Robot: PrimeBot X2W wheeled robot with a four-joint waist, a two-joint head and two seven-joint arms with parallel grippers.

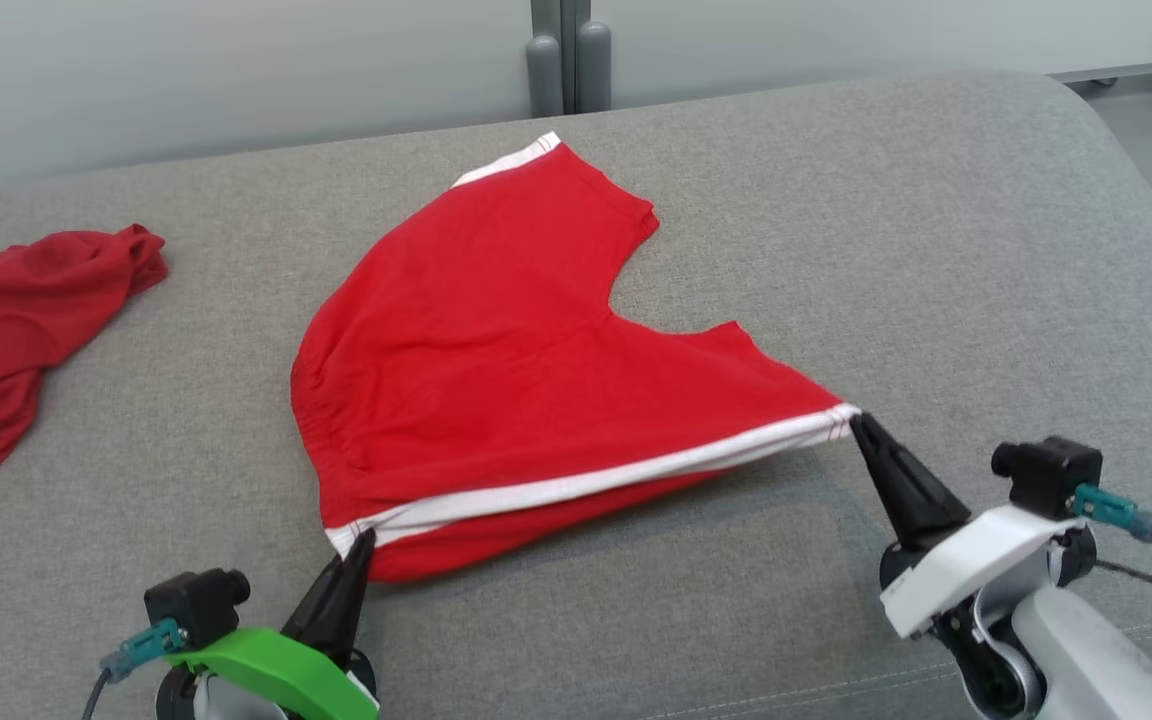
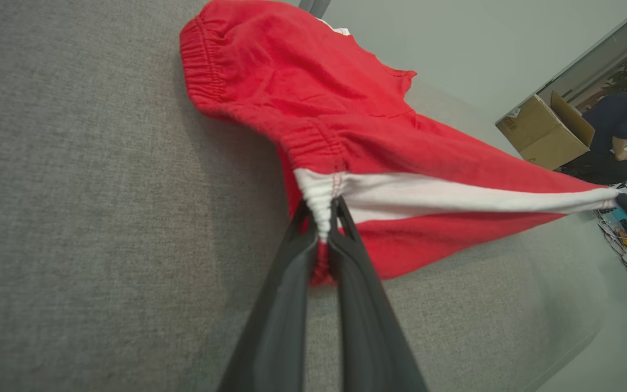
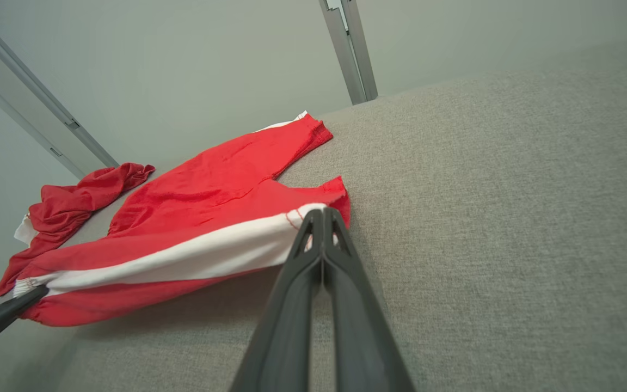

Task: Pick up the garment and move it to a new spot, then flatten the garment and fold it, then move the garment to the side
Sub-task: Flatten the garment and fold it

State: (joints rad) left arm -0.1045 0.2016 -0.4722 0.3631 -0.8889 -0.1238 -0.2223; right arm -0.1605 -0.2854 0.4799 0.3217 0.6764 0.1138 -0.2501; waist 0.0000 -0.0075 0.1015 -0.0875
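Observation:
The garment [image 1: 516,340] is a pair of red shorts with white side stripes, lying on the grey cushion [image 1: 936,250]. Its near edge is lifted and stretched taut between my two grippers. My left gripper [image 1: 364,540] is shut on the white-striped waistband corner [image 2: 321,209] at the lower left. My right gripper [image 1: 856,420] is shut on the white-striped leg hem corner [image 3: 313,215] at the right. The far leg [image 1: 556,180] rests flat on the cushion. In the right wrist view the garment [image 3: 194,228] spreads leftward, and the left gripper's fingers [image 3: 3,318] show at its far corner.
A second, darker red garment [image 1: 16,320] lies crumpled at the cushion's left edge. A grey wall and metal post [image 1: 566,55] stand behind. In the left wrist view a cardboard box [image 2: 545,130] and a seated person [image 2: 613,136] are beyond the cushion.

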